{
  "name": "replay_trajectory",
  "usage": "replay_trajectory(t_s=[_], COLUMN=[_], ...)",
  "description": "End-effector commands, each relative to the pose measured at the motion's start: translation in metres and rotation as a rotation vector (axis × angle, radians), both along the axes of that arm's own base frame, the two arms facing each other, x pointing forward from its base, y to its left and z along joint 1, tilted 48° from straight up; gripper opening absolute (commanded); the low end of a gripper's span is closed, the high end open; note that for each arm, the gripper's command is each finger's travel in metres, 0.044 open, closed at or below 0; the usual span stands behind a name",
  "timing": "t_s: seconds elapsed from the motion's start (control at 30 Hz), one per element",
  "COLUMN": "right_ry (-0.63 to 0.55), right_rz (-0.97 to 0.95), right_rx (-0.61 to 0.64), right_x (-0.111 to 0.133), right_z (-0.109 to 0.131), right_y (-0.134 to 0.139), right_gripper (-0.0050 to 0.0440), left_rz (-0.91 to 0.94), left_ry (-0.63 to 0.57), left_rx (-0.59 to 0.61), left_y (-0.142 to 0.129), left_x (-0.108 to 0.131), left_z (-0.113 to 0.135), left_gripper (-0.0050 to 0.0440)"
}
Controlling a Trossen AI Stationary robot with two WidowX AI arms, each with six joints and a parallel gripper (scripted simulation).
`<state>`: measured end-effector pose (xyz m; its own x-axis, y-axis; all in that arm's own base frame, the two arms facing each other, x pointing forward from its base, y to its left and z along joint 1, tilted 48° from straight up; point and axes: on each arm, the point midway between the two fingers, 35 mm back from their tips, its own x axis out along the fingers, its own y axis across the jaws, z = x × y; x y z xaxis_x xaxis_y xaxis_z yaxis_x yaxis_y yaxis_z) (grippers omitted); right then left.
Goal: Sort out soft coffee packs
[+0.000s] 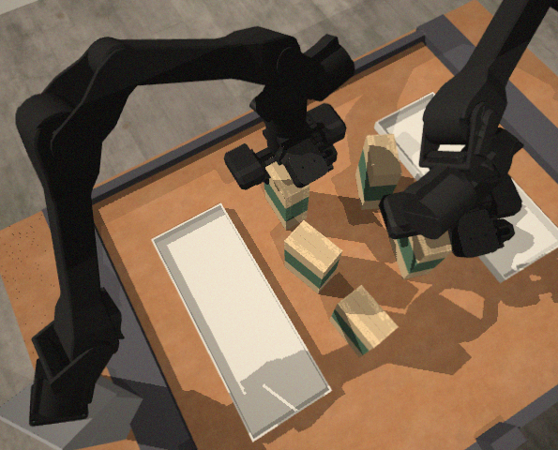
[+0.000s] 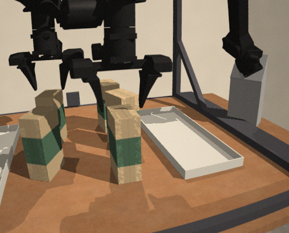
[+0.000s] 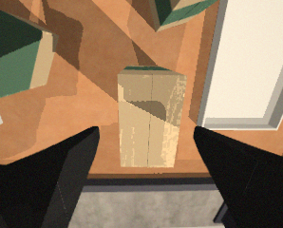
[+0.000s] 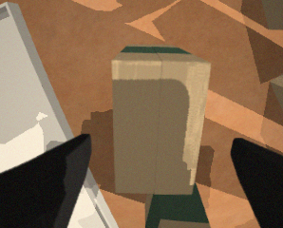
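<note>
Our left gripper (image 1: 284, 175) (image 2: 121, 108) (image 3: 147, 131) and right gripper (image 2: 49, 89) (image 4: 162, 144) are spread, gripping nothing, above the left row's end pack (image 1: 287, 196) (image 2: 125, 147) (image 3: 148, 123) and a right-row pack (image 1: 420, 256) (image 4: 153, 123), both standing on the surface (image 1: 249, 191) (image 2: 89, 200). We should squeeze broad faces gently; soft ones would yield.
</note>
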<state>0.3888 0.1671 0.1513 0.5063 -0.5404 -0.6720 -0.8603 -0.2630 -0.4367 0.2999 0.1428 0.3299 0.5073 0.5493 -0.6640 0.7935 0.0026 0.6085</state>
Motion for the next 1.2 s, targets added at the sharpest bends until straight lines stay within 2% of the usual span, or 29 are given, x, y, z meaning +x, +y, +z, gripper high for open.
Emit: replay_trajectory(t_s=[0.0, 1.17], right_ry=[-0.014, -0.016], right_rz=[0.002, 0.002], right_rx=[0.007, 0.006], right_x=[0.002, 0.024], right_z=[0.004, -0.023], right_y=[-0.003, -0.025], right_gripper=[0.0364, 0.0364], left_rz=[-0.004, -0.004], left_ry=[-0.014, -0.013], left_rx=[0.004, 0.006], left_y=[0.002, 0.024], left_x=[-0.001, 0.021], left_z=[0.001, -0.025], left_gripper=[0.0366, 0.0366])
